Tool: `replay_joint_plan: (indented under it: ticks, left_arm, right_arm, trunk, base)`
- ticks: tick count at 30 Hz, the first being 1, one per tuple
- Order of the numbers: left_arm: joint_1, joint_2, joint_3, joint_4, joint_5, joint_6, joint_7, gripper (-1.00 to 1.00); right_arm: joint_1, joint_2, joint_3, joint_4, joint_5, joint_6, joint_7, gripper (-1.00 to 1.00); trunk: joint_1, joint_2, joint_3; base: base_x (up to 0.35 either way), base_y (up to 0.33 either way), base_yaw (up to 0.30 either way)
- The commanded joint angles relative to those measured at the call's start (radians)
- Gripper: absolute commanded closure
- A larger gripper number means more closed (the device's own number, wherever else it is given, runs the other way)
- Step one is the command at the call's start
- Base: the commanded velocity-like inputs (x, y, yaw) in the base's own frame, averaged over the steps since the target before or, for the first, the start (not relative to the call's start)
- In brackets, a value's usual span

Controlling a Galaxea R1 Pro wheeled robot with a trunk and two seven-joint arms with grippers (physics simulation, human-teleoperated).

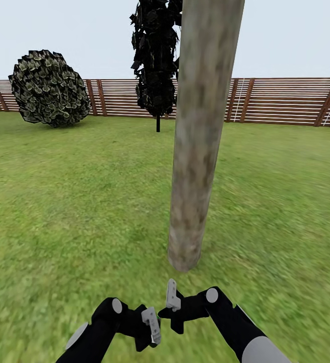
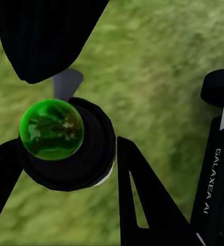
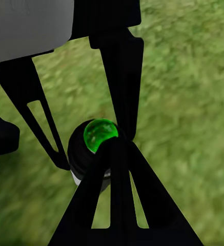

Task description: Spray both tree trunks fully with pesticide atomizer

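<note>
**Atomizer in my left gripper, at the foot of the trunk**

The pesticide atomizer (image 2: 53,128) shows from above as a squat black round body capped by a glossy green dome, with a pale grey piece sticking out of one side. My left gripper (image 2: 68,148) has it. The two black fingers (image 2: 142,205) stand spread to the body's width, one against each side, and the grass (image 2: 168,61) lies blurred beneath.

My right gripper (image 3: 116,143) is pinched together, its fingers meeting in one point. That point sits right at the edge of the green dome — whether it actually touches, I cannot tell.

In the head view both grippers, left (image 1: 149,327) and right (image 1: 174,302), meet low in front of me. Just beyond them is the base of the tree trunk (image 1: 200,141) — a thick, straight column of mottled grey-brown bark standing in the lawn. Farther off are a dark-crowned tree (image 1: 155,55), a round bush (image 1: 49,88) and the slatted wooden fence (image 1: 285,101).
</note>
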State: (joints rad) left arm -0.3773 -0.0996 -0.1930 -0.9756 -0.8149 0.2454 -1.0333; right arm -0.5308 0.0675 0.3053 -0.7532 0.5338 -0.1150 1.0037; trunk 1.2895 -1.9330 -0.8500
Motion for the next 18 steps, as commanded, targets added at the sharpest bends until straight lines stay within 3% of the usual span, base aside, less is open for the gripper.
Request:
replay_joint_plan:
  ticks: [1,10,11,12,16,18]
  left_arm:
    - [0.000,0.000,0.000,0.000,0.001,0.000,0.000,1.00]
    - [0.000,0.023,0.004,0.017,-0.012,0.000,0.000,1.00]
    - [0.001,0.036,0.004,0.018,-0.022,0.000,0.000,1.00]
    - [0.001,0.067,0.007,0.022,-0.044,0.001,0.001,1.00]
    - [0.001,0.095,0.021,0.057,-0.053,0.002,0.014,1.00]
    - [0.002,0.111,0.060,0.074,-0.053,0.001,0.033,1.00]
  right_arm:
    - [0.000,0.000,0.000,0.000,0.000,0.000,0.000,1.00]
    - [0.000,0.000,0.000,-0.004,0.000,0.000,0.001,1.00]
    - [0.000,0.000,0.000,-0.004,0.000,0.000,0.001,1.00]
    - [0.000,0.000,-0.001,-0.005,0.000,0.000,0.001,1.00]
    - [0.000,0.000,-0.001,-0.003,0.000,0.000,0.001,1.00]
    - [0.000,-0.001,-0.001,-0.002,0.000,-0.001,0.001,1.00]
  trunk:
    - [0.000,0.000,0.000]
    - [0.000,0.000,0.000]
    - [0.000,0.000,0.000]
    - [0.000,0.000,0.000]
    - [0.000,0.000,0.000]
    - [0.000,0.000,0.000]
  base:
    - [0.000,0.000,0.000]
    - [0.000,0.000,0.000]
    - [0.000,0.000,0.000]
    - [0.000,0.000,0.000]
    - [0.000,0.000,0.000]
    - [0.000,0.000,0.000]
